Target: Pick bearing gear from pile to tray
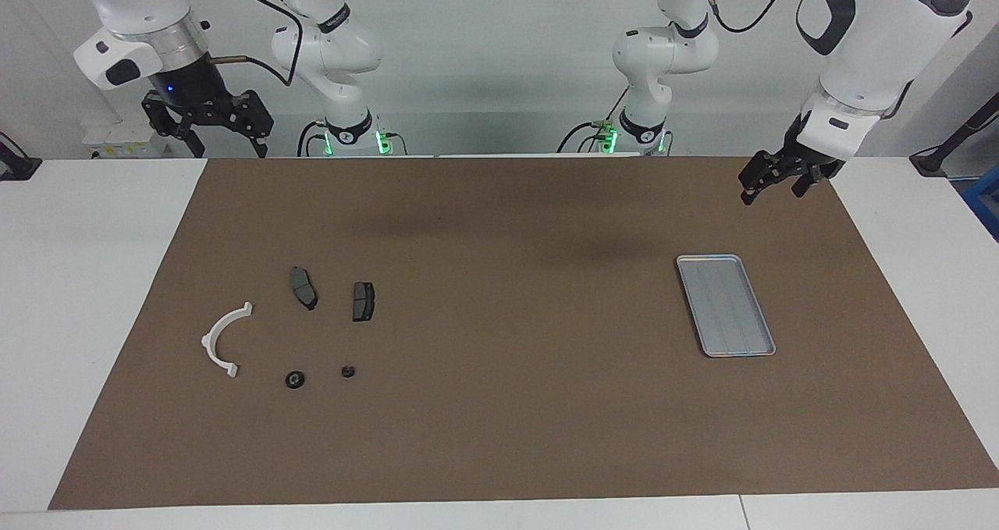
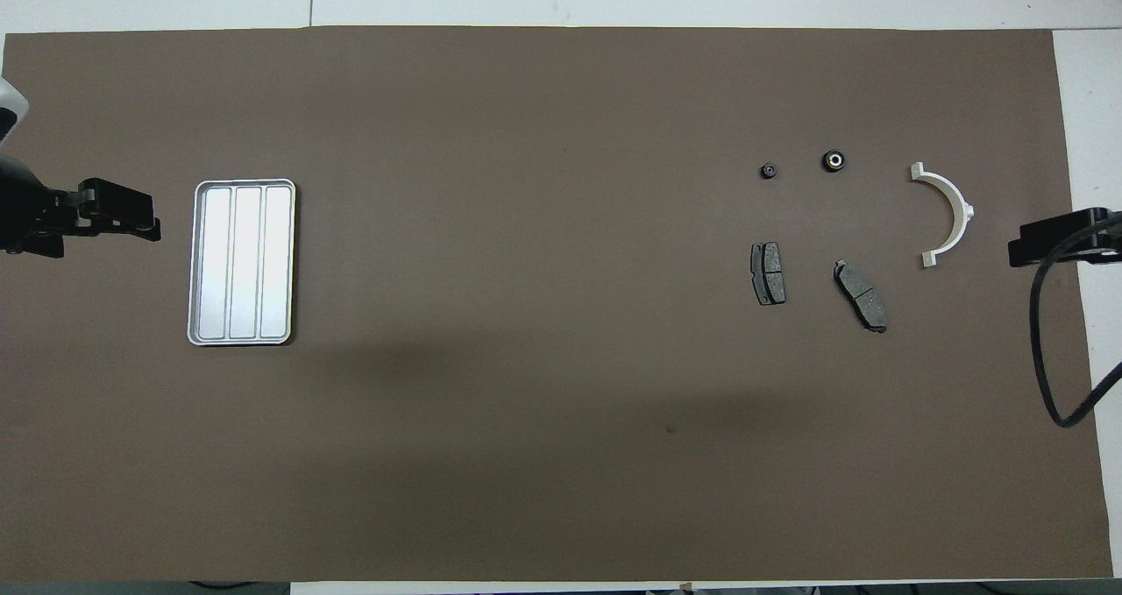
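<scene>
Right gripper (image 1: pixel 209 136) open, empty, raised by pile | left gripper (image 1: pixel 780 179) open, empty, waiting by tray (image 1: pixel 726 305) | bearing gear (image 1: pixel 294 378) at pile's 6 o'clock, unpicked, reachable for right arm.

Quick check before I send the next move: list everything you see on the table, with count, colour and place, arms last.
tray: one, silver-grey, ribbed, nothing in it, toward the left arm's end of the brown mat.
brake pads: two, dark grey, side by side toward the right arm's end.
round black pieces: two, one larger than the other, farther from the robots than the pads.
white plastic arc: one, beside the pads and round pieces, closest to the mat's edge at the right arm's end.
brown mat: one, covering most of the white table.
left gripper: open, raised, waiting over the mat's end near the tray.
right gripper: open, raised, waiting over the mat's end near the white arc.
</scene>
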Robot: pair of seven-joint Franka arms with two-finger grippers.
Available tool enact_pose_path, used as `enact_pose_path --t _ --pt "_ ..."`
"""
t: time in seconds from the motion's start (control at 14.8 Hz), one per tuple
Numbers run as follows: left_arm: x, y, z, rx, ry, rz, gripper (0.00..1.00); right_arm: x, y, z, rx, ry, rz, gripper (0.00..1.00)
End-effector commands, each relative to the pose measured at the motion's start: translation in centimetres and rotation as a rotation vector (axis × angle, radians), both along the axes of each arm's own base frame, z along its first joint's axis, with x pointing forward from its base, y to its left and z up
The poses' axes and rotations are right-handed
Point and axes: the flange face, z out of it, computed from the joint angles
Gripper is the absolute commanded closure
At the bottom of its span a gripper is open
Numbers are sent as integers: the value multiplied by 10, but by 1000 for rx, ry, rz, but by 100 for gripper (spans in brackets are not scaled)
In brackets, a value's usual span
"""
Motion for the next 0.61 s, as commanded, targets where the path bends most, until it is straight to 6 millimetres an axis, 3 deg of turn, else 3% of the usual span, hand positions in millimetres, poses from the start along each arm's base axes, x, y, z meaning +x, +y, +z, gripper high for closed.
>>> enact_pose_path --t 0.0,0.54 --pt "-7 2 4 7 5 -1 0 -2 -3 0 -14 0 -8 0" --pt "-7 2 4 7 5 -1 0 -3 4 8 0 -28 4 0"
